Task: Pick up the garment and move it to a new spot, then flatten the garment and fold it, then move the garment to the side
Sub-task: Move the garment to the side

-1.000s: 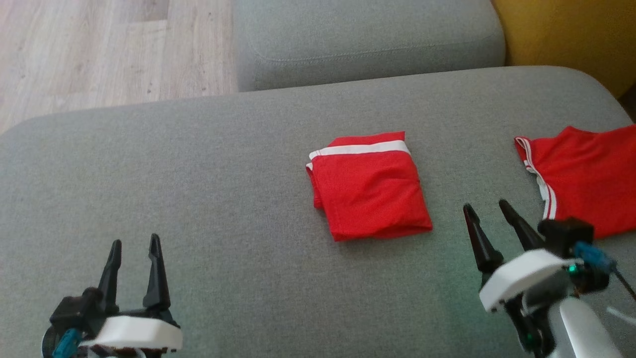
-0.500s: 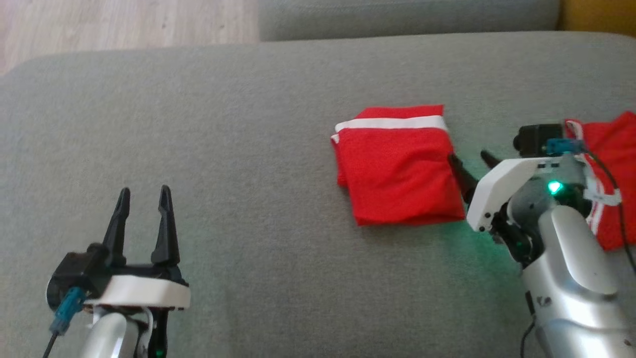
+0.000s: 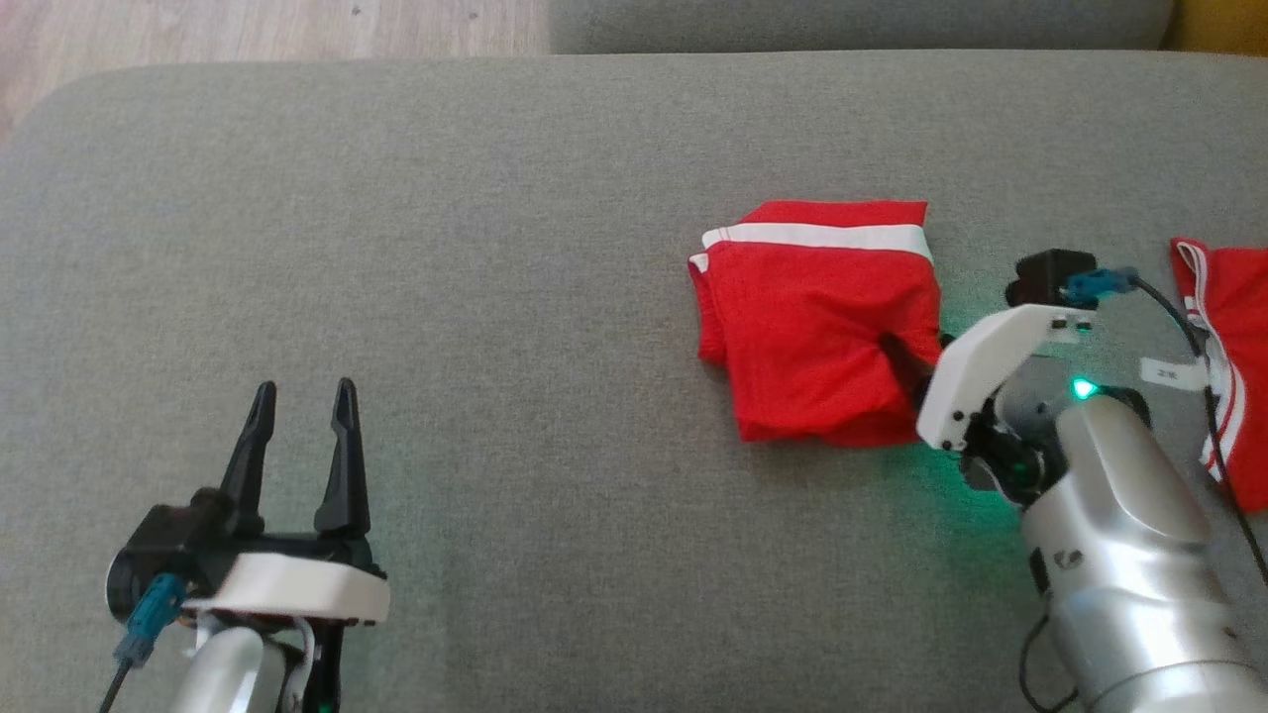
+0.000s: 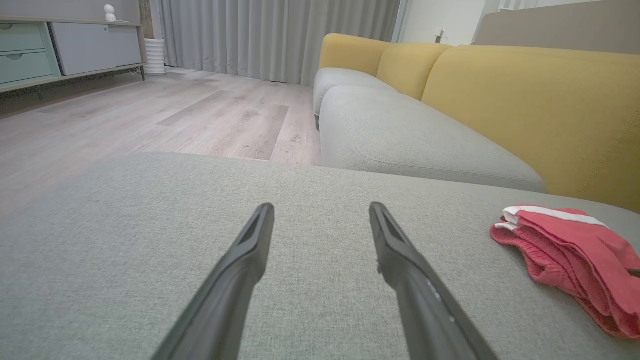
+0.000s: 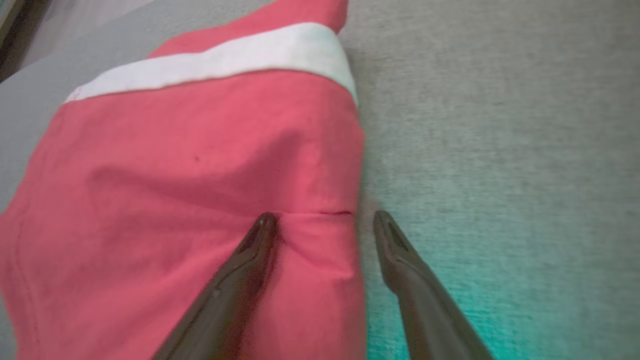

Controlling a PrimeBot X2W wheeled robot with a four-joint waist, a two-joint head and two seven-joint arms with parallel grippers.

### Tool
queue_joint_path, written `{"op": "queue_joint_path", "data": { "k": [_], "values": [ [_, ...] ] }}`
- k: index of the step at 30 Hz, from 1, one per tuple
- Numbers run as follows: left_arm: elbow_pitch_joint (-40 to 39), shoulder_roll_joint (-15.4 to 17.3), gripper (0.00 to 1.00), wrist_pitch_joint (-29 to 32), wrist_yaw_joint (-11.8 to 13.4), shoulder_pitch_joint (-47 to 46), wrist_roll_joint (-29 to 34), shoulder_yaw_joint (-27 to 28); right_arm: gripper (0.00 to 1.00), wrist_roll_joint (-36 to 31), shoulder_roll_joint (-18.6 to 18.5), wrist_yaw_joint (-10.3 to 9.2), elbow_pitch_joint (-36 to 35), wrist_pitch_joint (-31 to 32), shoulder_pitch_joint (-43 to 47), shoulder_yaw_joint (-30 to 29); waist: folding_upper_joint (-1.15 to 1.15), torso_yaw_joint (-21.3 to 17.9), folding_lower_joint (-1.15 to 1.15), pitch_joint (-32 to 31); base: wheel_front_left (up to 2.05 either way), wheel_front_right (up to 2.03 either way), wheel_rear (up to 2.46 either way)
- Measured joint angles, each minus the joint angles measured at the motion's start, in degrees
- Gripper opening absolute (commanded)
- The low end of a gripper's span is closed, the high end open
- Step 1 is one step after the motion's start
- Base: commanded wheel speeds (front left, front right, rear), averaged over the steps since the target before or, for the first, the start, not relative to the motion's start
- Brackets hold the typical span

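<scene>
The folded red garment [image 3: 817, 322], with a white band along its far edge, lies on the grey sofa seat [image 3: 515, 248] right of centre. My right gripper [image 3: 911, 347] is open and straddles the garment's right edge. In the right wrist view one fingertip [image 5: 262, 222] presses into the red garment [image 5: 190, 165] and the other fingertip [image 5: 384, 220] rests on the grey cushion beside it. My left gripper [image 3: 302, 396] is open and holds nothing, low at the near left, far from the garment. In the left wrist view the left gripper [image 4: 320, 207] points across bare cushion, with the garment [image 4: 565, 245] to the right.
A second red garment with white stripes [image 3: 1233, 347] lies at the right edge, beyond my right arm. Another grey seat cushion [image 3: 852, 20] adjoins the far side. Wooden floor [image 3: 248, 30] lies past the seat's far left edge. A yellow backrest [image 4: 525, 95] stands behind the seats.
The head camera has tilted down and panned. My right gripper has moved forward and left from near the second garment onto the folded garment's right edge, staying open. The left gripper has held still.
</scene>
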Motion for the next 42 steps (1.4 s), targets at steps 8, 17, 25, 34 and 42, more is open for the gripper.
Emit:
{"op": "queue_joint_path", "data": {
  "k": [8, 17, 25, 34, 42],
  "values": [
    [0.36, 0.02, 1.00, -0.19, 0.00, -0.02, -0.03, -0.01, 0.00, 4.35, 0.01, 0.01, 0.51, -0.56, -1.04, 7.27, 0.00, -1.45, 0.00, 0.06, 0.00, 0.00, 0.00],
    [0.15, 0.68, 1.00, -0.69, 0.02, -0.19, -0.09, 0.10, 0.00, 7.84, -8.29, 0.01, -8.64, 3.11, -6.06, 24.17, 0.00, -5.88, 0.00, 0.48, 0.00, 0.00, 0.00],
    [-0.22, 0.68, 1.00, -0.78, 0.03, -2.42, -0.10, 0.10, 0.00, 11.36, -25.22, 0.01, -21.76, 6.47, -10.00, 32.19, 0.00, -11.61, 0.00, 1.44, 0.00, 0.00, 0.00],
    [-0.79, 1.44, 1.00, -1.11, 0.02, -4.31, -0.09, 0.05, 0.00, 7.17, -38.34, 0.01, -21.13, 3.02, -12.68, 35.84, 0.00, -16.23, 0.00, 4.51, 0.00, 0.00, 0.00],
    [-1.40, 2.87, 1.00, 0.04, 0.01, -5.60, -0.08, -0.02, 0.00, 2.75, -38.23, 0.01, -10.66, -4.43, -13.00, 29.15, 0.00, -17.69, 0.00, 7.13, 0.00, 0.00, 0.00]
  ]
}}
